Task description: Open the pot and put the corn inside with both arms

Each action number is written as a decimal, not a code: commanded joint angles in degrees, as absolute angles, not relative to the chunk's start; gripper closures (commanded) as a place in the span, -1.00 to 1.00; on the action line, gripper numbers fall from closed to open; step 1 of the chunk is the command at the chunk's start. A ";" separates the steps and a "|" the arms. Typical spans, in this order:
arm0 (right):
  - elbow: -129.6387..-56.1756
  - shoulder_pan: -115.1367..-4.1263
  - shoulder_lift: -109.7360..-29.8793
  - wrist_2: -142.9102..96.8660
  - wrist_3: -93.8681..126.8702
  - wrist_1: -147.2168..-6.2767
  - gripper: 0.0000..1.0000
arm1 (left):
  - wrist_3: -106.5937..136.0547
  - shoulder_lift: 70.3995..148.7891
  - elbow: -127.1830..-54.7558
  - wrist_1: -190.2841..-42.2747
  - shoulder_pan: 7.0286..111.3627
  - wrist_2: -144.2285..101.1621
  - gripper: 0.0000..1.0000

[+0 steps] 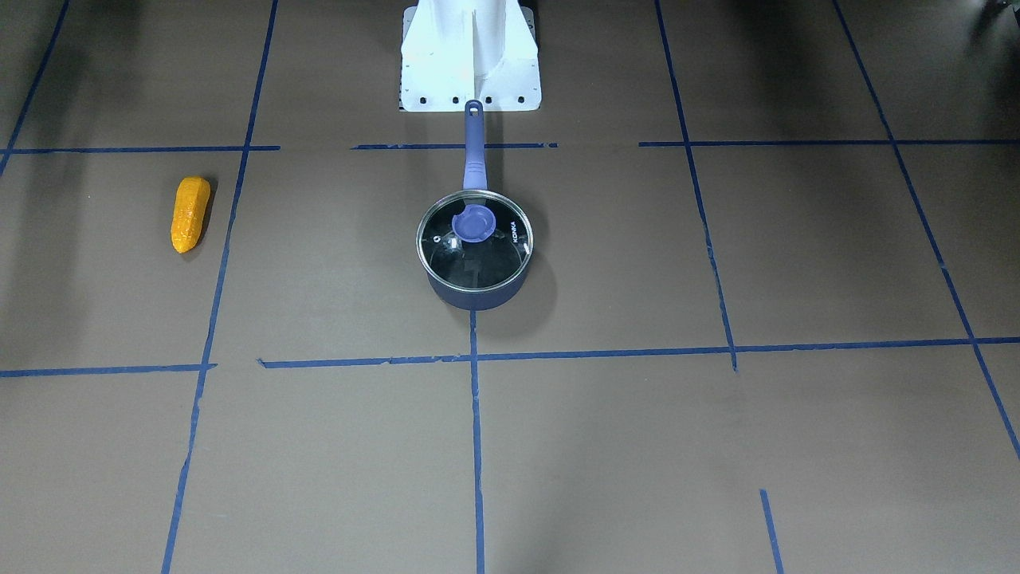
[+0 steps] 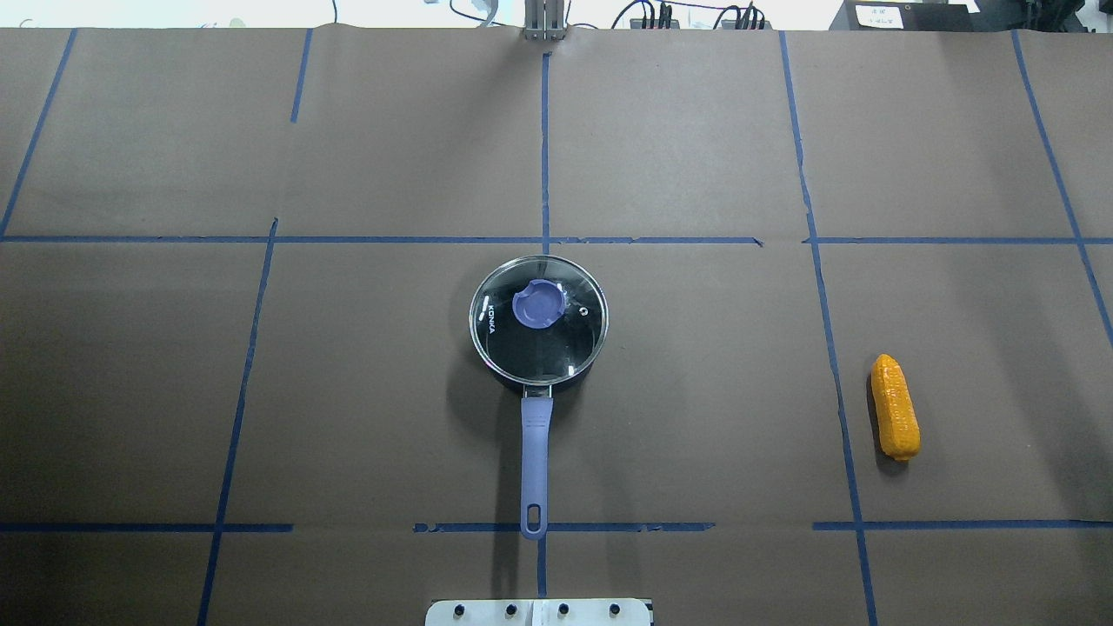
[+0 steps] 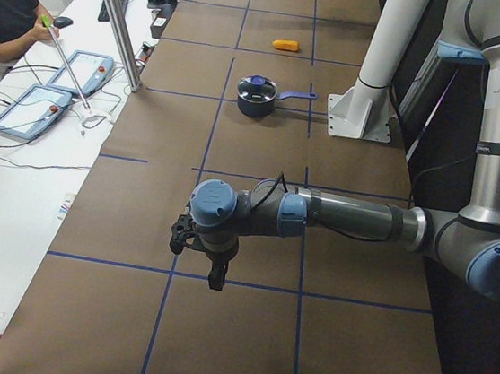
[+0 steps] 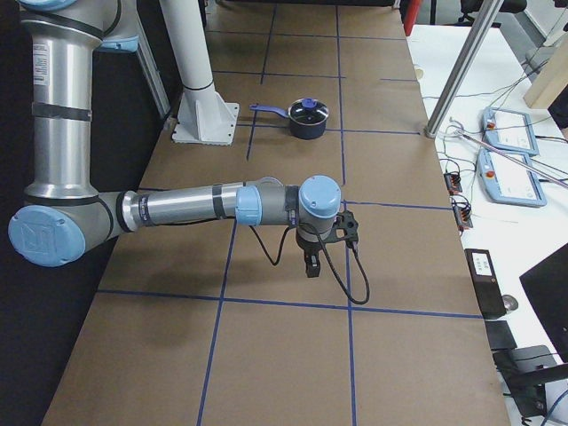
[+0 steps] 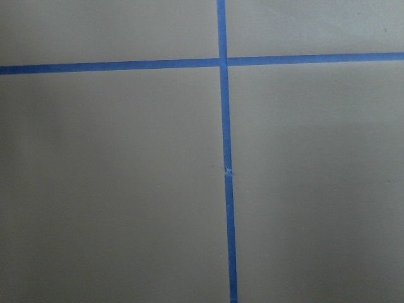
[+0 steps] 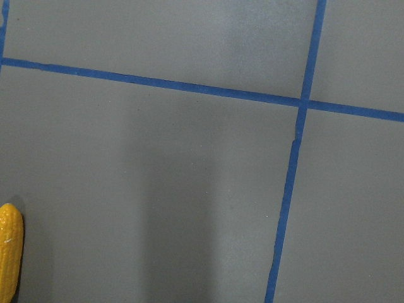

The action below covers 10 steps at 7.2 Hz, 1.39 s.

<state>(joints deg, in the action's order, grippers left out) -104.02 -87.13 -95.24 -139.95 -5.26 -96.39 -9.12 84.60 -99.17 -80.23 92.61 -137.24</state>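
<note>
The pot (image 1: pixel 476 293) stands at the table's middle with its glass lid (image 1: pixel 474 241) on and its purple-blue handle (image 1: pixel 475 147) towards the robot's base. It also shows in the overhead view (image 2: pixel 536 452). The corn (image 1: pixel 190 214) lies on the robot's right side, about a grid square from the pot, and shows in the overhead view (image 2: pixel 895 407) and at the right wrist view's lower left edge (image 6: pixel 9 252). My left gripper (image 3: pixel 213 273) and right gripper (image 4: pixel 311 264) hang over bare table far out to each side. I cannot tell whether either is open or shut.
The white base mount (image 1: pixel 470 72) stands just behind the pot's handle. Blue tape lines (image 2: pixel 545 239) cross the brown table. A person (image 3: pixel 4 10), teach pendants (image 3: pixel 31 111) and a metal post (image 3: pixel 116 18) are at a white side table.
</note>
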 commanded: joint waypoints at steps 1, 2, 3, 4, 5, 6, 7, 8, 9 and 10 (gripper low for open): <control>-103.80 -87.10 -95.45 -139.92 -5.27 -96.33 -1.00 | -8.79 84.29 -99.58 -80.24 92.72 -137.37 -1.00; -103.89 -87.10 -95.28 -139.92 -5.19 -96.33 -1.00 | -8.70 84.46 -99.58 -80.16 92.64 -136.94 -1.00; -103.89 -87.10 -95.01 -139.75 -5.27 -96.24 -1.00 | -8.70 84.46 -99.58 -80.33 92.64 -137.72 -1.00; -104.23 -87.10 -95.01 -139.92 -5.27 -96.24 -1.00 | -8.79 84.55 -99.15 -80.33 92.55 -137.81 -1.00; -104.41 -87.10 -95.18 -139.92 -5.27 -96.24 -1.00 | -8.62 84.55 -98.97 -80.33 92.37 -137.55 -1.00; -104.24 -87.10 -95.10 -139.75 -5.36 -96.24 -1.00 | -9.22 84.55 -98.96 -80.51 92.37 -137.72 -1.00; -104.15 -87.10 -95.01 -139.75 -5.80 -96.24 -1.00 | -8.88 84.55 -99.57 -80.51 92.37 -137.81 -1.00; -104.32 -87.10 -95.10 -139.75 -5.97 -96.24 -1.00 | -8.88 84.64 -99.67 -82.25 92.11 -137.81 -1.00; -104.41 -87.10 -95.18 -139.75 -6.06 -96.15 -1.00 | -7.40 84.55 -101.06 -86.35 91.15 -138.51 -1.00; -104.68 -87.10 -94.92 -139.83 -5.89 -96.15 -1.00 | -2.68 84.81 -103.51 -86.92 88.27 -140.43 -1.00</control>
<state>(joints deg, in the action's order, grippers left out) -104.44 -87.10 -95.08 -139.77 -5.95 -96.18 -6.80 84.63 -101.14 -85.01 90.84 -138.72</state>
